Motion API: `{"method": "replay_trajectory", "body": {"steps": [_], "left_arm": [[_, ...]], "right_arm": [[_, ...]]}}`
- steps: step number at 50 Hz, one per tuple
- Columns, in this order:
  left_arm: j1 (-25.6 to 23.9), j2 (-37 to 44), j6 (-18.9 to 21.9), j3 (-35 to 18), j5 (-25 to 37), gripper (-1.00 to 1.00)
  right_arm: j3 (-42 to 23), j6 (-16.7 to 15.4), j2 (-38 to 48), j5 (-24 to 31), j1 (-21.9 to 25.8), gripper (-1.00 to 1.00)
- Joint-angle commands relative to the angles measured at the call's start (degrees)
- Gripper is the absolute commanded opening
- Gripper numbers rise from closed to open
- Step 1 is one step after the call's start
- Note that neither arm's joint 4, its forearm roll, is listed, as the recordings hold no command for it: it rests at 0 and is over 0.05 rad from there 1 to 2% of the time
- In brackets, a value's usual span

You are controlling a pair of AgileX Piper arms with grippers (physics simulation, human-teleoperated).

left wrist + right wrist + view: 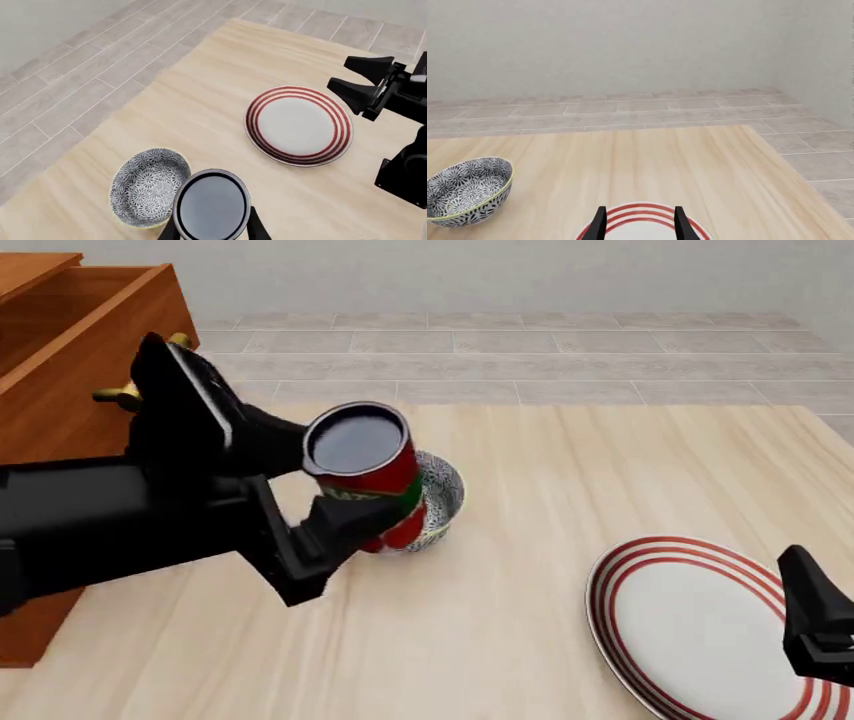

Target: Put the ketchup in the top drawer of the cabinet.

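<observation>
This is a simulated home setting, something like a dining corner, rendered rather than filmed: surfaces are clean and evenly lit, with no clutter. A pale wooden table (561, 540) fills the lower part of the front view. Behind it, across the upper part of the frame, lies a floor of long grey tiles (534, 365) meeting a plain pale wall (627, 45). Tableware adds the domestic touch: a white plate with red rings (694, 635) at the lower right and a patterned grey bowl (467, 197). At the upper left stands a reddish-brown wooden cabinet (67, 350), household furniture.
</observation>
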Motion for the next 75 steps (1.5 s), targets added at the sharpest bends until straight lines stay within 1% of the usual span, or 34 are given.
{"method": "replay_trajectory", "body": {"steps": [1,4,6,11,14,15,16,17,18,19,22,24,26,28,30,31,34,35,37,39,40,42,44,46,50,51,52,53,54,56,58,61,68,75], "left_arm": [[3.80,-9.59,2.10,-4.15,11.31,-1.00],[3.82,-10.15,2.55,-5.73,13.43,-1.00],[5.20,-11.59,5.15,-7.75,16.65,-1.00],[6.58,-11.71,4.49,-11.32,22.58,-1.00],[7.83,-11.82,2.64,-13.15,24.94,-1.00],[8.74,-12.25,2.06,-14.35,26.27,-1.00],[9.05,-12.00,1.03,-15.01,27.32,-1.00],[8.56,-11.55,0.22,-15.47,28.03,-1.00],[9.17,-12.66,2.68,-15.43,28.31,-1.00],[10.27,-13.28,3.64,-15.39,28.96,-1.00],[12.25,-13.38,2.12,-16.83,31.06,-1.00],[12.44,-13.74,2.95,-18.58,32.45,-1.00],[13.05,-13.58,2.25,-21.04,34.55,-1.00],[13.14,-13.20,1.49,-22.93,36.46,-1.00],[14.09,-13.40,1.77,-23.95,37.64,-1.00],[15.71,-13.92,3.04,-24.30,38.37,-1.00],[16.33,-13.45,1.16,-25.34,39.41,-1.00],[18.03,-14.26,3.35,-25.20,39.69,-1.00],[19.16,-13.95,0.58,-25.87,40.61,-1.00],[20.52,-14.59,0.73,-26.31,40.77,-1.00],[23.34,-15.24,1.77,-25.81,41.24,-1.00],[24.42,-15.53,1.54,-26.06,41.46,-1.00],[23.82,-16.03,2.31,-27.18,41.81,-1.00],[26.62,-16.07,2.57,-28.56,43.40,-1.00],[26.50,-15.60,2.21,-30.45,45.43,-1.00],[26.54,-16.66,6.61,-29.36,45.58,-1.00],[27.40,-17.63,8.64,-29.53,45.64,-1.00],[27.90,-16.12,4.06,-33.00,47.50,-1.00],[27.90,-16.08,4.06,-33.08,47.55,-1.00],[29.79,-16.40,6.36,-33.44,48.09,-1.00],[29.81,-15.87,5.03,-34.86,48.85,-1.00],[31.04,-16.57,6.57,-34.35,48.99,-1.00],[32.36,-16.89,5.31,-34.26,49.63,-1.00],[34.65,-15.12,6.02,-39.39,52.33,-1.00]], "right_arm": [[0.00,0.01,-0.11,0.06,0.07,1.00],[0.00,-0.27,0.04,-0.02,0.03,1.00],[0.00,-0.32,0.17,-0.08,-0.18,1.00],[-0.01,-0.83,-0.20,0.14,-0.66,1.00],[-0.01,-0.74,-0.20,0.14,-0.69,1.00],[-0.01,-1.16,0.03,0.03,-0.70,1.00],[-0.02,-4.21,0.44,-0.18,-0.61,1.00],[-0.01,-4.89,0.41,-0.20,-0.27,1.00],[-0.02,-3.45,0.35,-0.16,-0.42,1.00],[-0.02,-1.93,0.24,-0.11,-0.36,1.00],[-0.01,-2.15,0.59,-0.29,-0.51,1.00],[0.02,1.98,-0.89,0.49,-1.50,1.00],[-0.02,-1.49,-0.12,0.14,-1.08,1.00],[0.00,0.20,-0.10,0.08,-1.00,1.00],[-0.01,-0.63,0.27,-0.10,-0.81,1.00],[-0.01,-1.20,0.28,-0.12,-0.62,1.00],[-0.01,-1.00,0.33,-0.16,-0.48,1.00],[-0.01,-0.94,0.16,-0.08,-0.40,1.00],[-0.01,-1.01,0.04,-0.01,-0.38,1.00],[-0.01,-1.04,-0.01,0.02,-0.35,1.00],[-0.01,-1.00,-0.12,0.08,-0.37,1.00],[-0.01,-1.04,-0.12,0.09,-0.38,1.00],[-0.01,-1.06,-0.02,0.03,-0.41,1.00],[-0.01,-1.02,0.17,-0.07,-0.40,1.00],[-0.01,-1.07,0.28,-0.13,-0.38,1.00],[-0.01,-1.17,0.50,-0.25,-0.26,1.00],[0.00,-1.30,0.84,-0.43,-0.14,1.00],[0.00,-1.12,0.95,-0.50,-0.11,1.00],[0.00,-1.12,0.96,-0.52,-0.11,1.00],[0.00,-1.05,0.77,-0.42,-0.17,1.00],[0.00,-1.10,0.73,-0.38,-0.25,1.00],[0.00,-4.26,1.79,-0.96,0.05,1.00],[0.00,-3.55,2.03,-1.12,0.50,1.00],[0.00,-3.11,1.73,-0.94,0.40,1.00]]}}
